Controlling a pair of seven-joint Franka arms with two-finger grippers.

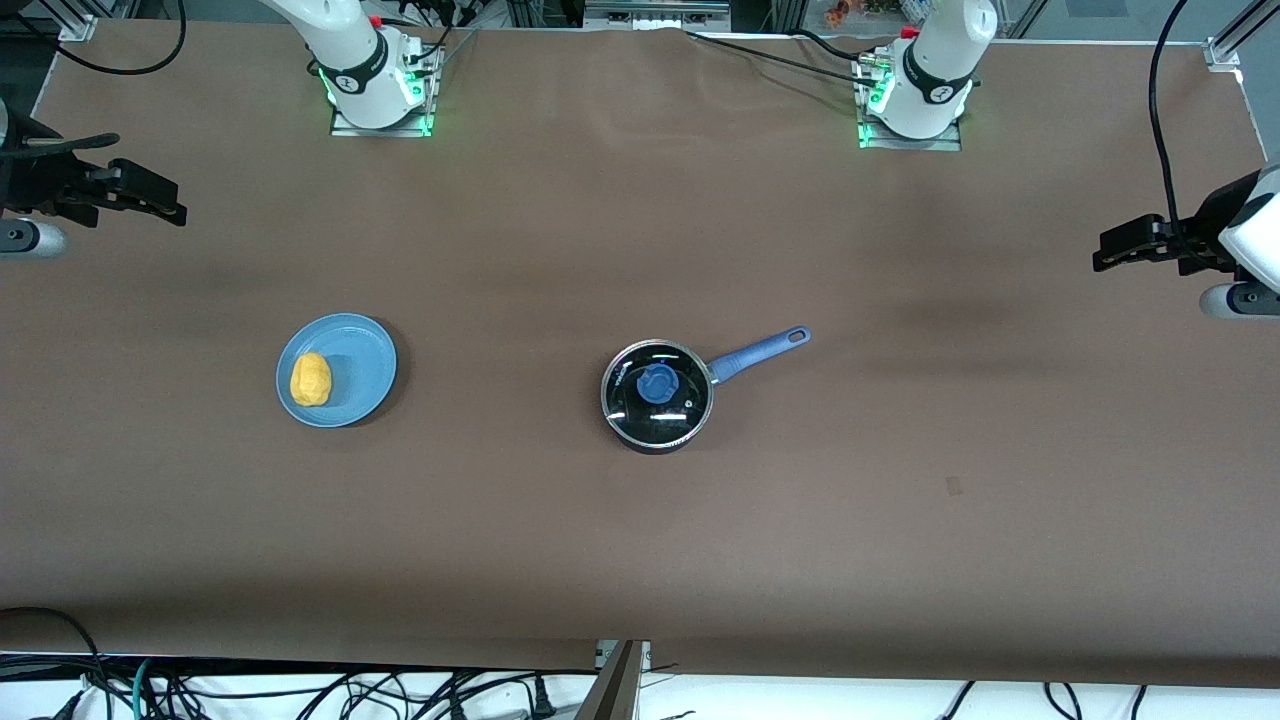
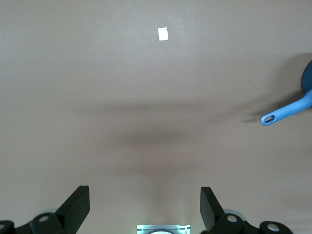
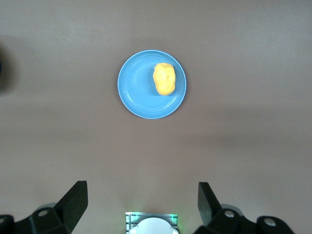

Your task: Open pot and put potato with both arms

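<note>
- Front view: the pot (image 1: 657, 395) sits near the middle of the brown table (image 1: 640, 520), its glass lid (image 1: 630, 405) closed on it and the lid's blue knob (image 1: 657, 383) at the centre.
- The pot's long blue handle (image 1: 760, 353) angles away from the front camera, toward the left arm's end of the table; the left wrist view catches its holed tip (image 2: 285, 112).
- The potato (image 1: 310, 379) lies on a light-blue plate (image 1: 355, 385), well apart from the pot, toward the right arm's end of the table and about level with the pot.
- The left gripper (image 1: 1135, 245) hangs over bare table past the handle, at the left arm's end, well apart from the pot. In its wrist view the two fingers (image 2: 78, 204) are spread wide with nothing between them.
- The right gripper (image 1: 150, 195) hangs at the right arm's end, well apart from the plate. Its wrist camera looks down on plate (image 3: 134, 92) and potato (image 3: 164, 78), fingers (image 3: 75, 202) likewise wide apart and empty.
- Nothing of the task looks done yet: lid on, potato untouched.
- My guess on handling: the lid is stiff, smooth glass and breakable, so the knob is the only sound grip; it should lift straight up.
- The potato looks light and firm but lumpy and rounded, so it may roll; pinching across its narrow middle seems safest.
- It is much smaller than the pot's mouth, so dropping it in should be forgiving.
</note>
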